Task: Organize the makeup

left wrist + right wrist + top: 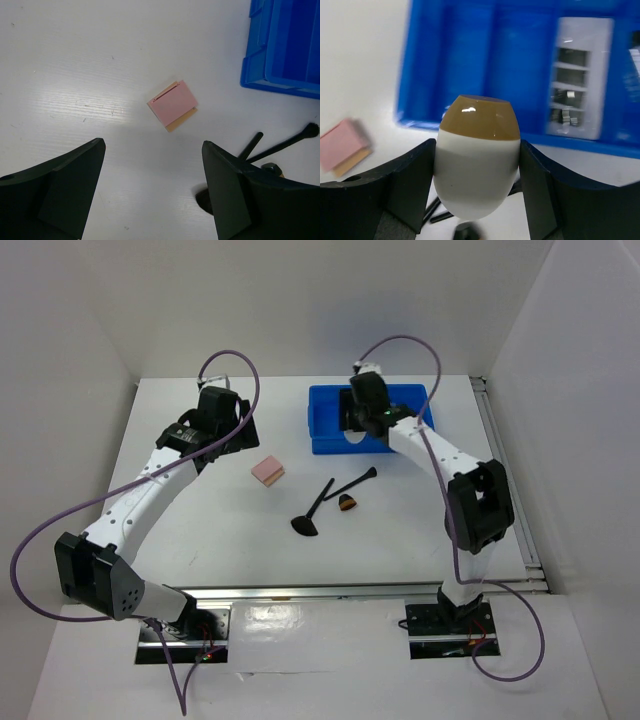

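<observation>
The step in hand looks like carrying the white egg-shaped piece [476,170] to the blue bin [330,410]: the right gripper [477,145] pinches it on both sides, brown cap up, and in the overhead view it hangs at the bin's near edge, though I cannot tell whether it is fully over a compartment. The pale palette [580,80] already lies inside the bin, in a section on the right of the right wrist view. The left gripper [154,146] is spread wide with nothing between its fingers, hovering above the table with the pink sponge [172,105] lying flat just ahead of it. The thin black brushes [322,498] and the stubby orange-brown brush [347,502] lie together on the table, near the bin and well apart from the left arm. Next, the right arm probably needs to centre the egg over a free compartment, lower it and let go; the left could then drop onto the sponge
</observation>
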Robot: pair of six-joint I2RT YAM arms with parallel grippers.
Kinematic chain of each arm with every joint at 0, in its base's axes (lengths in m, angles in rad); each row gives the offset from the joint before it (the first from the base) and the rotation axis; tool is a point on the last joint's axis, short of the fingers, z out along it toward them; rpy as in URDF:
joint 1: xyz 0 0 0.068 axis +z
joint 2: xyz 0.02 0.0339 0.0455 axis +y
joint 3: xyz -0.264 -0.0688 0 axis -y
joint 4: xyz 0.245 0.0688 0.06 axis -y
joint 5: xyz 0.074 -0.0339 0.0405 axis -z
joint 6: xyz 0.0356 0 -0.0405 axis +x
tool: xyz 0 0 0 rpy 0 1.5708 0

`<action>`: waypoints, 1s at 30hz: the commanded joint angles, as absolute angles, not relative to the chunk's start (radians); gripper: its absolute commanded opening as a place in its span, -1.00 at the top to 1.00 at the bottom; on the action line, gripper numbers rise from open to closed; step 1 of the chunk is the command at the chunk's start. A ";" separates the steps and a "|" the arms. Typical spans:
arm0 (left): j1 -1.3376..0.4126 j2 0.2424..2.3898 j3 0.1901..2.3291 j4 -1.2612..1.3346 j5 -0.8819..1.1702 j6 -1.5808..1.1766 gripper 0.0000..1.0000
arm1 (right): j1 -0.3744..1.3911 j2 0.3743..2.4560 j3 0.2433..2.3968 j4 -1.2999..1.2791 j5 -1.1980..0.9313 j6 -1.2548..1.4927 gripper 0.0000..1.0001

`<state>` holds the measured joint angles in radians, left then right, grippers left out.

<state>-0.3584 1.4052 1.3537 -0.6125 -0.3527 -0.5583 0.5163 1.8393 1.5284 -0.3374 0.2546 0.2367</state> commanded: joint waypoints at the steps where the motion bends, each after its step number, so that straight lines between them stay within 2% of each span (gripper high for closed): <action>1: -0.359 1.407 1.351 -0.589 -0.342 -0.577 -0.84 | 0.416 1.766 1.520 -0.331 0.275 0.230 0.44; 4: -0.359 1.416 1.361 -0.589 -0.342 -0.577 -0.84 | 0.304 1.779 1.532 -0.322 0.265 0.221 0.44; 12: -0.359 1.436 1.379 -0.589 -0.342 -0.568 -0.84 | 0.157 1.887 1.629 -0.322 0.229 0.221 0.47; 21: -0.359 1.454 1.399 -0.598 -0.351 -0.568 -0.84 | 0.117 2.091 1.805 -0.342 0.262 0.201 0.44; 23: -0.359 1.463 1.410 -0.598 -0.351 -0.568 -0.84 | 0.117 2.132 1.850 -0.353 0.297 0.201 0.32; 27: -0.359 1.463 1.410 -0.607 -0.351 -0.568 -0.84 | 0.107 2.174 1.896 -0.365 0.322 0.201 -0.44; 28: -0.359 1.463 1.410 -0.607 -0.351 -0.568 -0.84 | 0.107 2.174 1.896 -0.365 0.322 0.201 -0.69; 30: -0.359 1.463 1.410 -0.607 -0.351 -0.568 -0.84 | 0.107 2.149 1.887 -0.365 0.336 0.201 -0.83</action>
<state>-0.3584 1.4647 1.3655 -0.6136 -0.3435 -0.5575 0.1131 2.1834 1.8256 -0.3779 0.2886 0.2092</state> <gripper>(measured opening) 0.920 0.886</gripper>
